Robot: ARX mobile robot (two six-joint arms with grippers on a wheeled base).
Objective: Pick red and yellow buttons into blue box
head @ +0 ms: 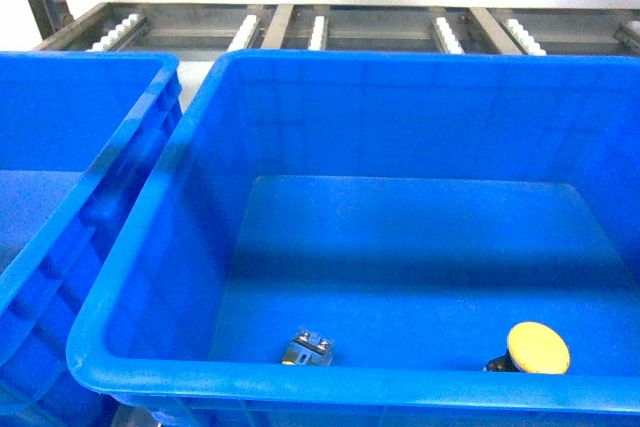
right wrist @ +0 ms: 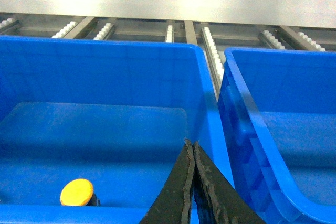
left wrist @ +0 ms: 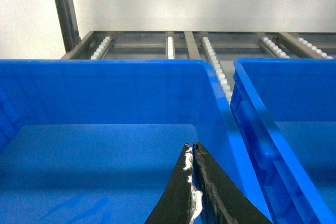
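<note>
Yellow button (head: 538, 347) on blue box (head: 140, 277) floor; left claw (left wrist: 192, 153), right claw (right wrist: 190, 148) closed, empty

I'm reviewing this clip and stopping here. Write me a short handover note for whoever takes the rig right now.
Left gripper: shut, empty, over the left crate.
Right gripper: shut, empty, over the blue box.
Yellow button: already on the blue box floor, near the front wall.
A small metallic-and-dark part also lies on that floor; no cap shows, so I cannot tell what it is.
Red button: not visible in any view.
Left: find the red button and confirm it is in.
</note>
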